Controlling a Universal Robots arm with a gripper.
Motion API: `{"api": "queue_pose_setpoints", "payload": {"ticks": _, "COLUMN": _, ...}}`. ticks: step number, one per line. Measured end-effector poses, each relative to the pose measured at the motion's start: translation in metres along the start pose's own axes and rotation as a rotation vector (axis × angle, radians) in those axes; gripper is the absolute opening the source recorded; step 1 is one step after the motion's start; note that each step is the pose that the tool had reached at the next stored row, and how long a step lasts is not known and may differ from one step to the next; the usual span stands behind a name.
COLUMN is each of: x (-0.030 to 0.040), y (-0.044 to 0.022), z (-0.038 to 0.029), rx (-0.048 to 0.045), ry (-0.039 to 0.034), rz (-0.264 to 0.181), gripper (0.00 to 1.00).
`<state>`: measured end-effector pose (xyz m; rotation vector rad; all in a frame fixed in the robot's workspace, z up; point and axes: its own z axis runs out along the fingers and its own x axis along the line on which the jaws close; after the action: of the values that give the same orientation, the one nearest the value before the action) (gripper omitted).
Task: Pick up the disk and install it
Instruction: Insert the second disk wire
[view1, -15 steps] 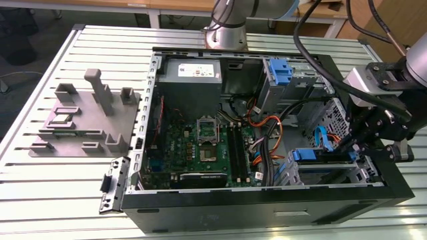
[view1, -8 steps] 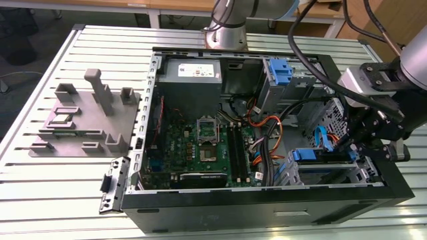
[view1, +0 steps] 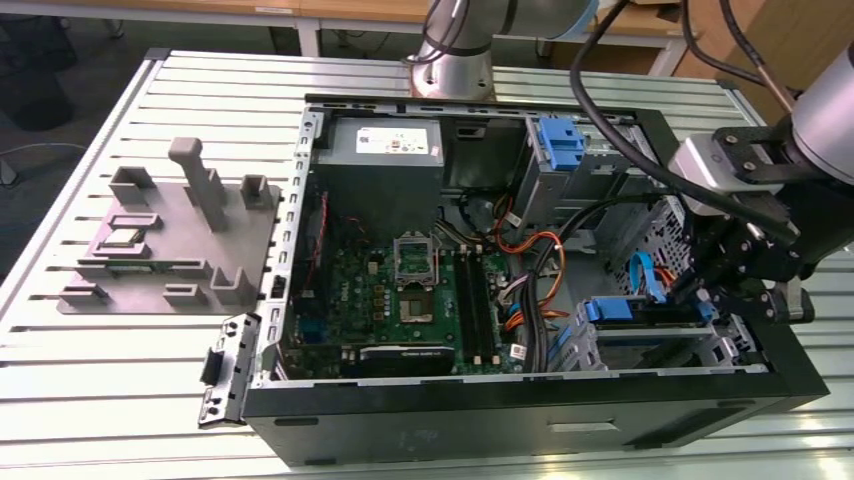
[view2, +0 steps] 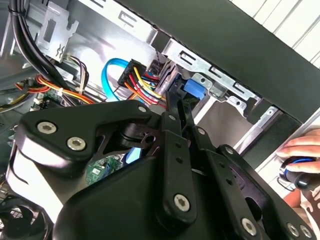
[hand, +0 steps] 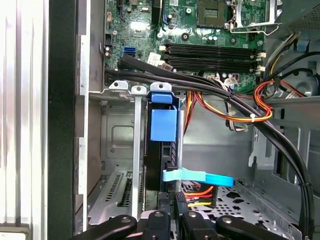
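Note:
The disk sits in the drive cage at the case's front corner, on the exterior view's right. Its blue carrier frame shows at the top. In the first wrist view the disk stands edge-on in its slot, with a blue tab on the carrier. My gripper hangs just beside the cage, on the right of the exterior view. In both wrist views the fingers lie close together, so the gripper is shut, its tips at the disk's near end. Whether they pinch the carrier's edge is hidden.
A blue data cable and coloured power wires run by the cage. A bare blue bracket sits in the upper bay, with the grey power supply at the back. A grey fixture lies outside the case. A person's hand rests beyond the case wall.

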<state>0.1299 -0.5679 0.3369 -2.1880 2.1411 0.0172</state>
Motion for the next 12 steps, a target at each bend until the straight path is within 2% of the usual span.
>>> {"api": "queue_pose_setpoints", "payload": {"ticks": 2, "x": -0.0004, "y": 0.0003, "z": 0.0002, "rx": -0.0001, "ry": 0.0079, "rz": 0.000, "gripper": 0.16}}
{"api": "queue_pose_setpoints", "payload": {"ticks": 8, "x": -0.0033, "y": 0.0020, "z": 0.0013, "rx": 0.0000, "ry": 0.0104, "rz": -0.001, "gripper": 0.16}}
{"api": "queue_pose_setpoints", "payload": {"ticks": 12, "x": -0.0040, "y": 0.0021, "z": 0.0019, "rx": -0.0002, "ry": 0.0204, "rz": -0.001, "gripper": 0.16}}
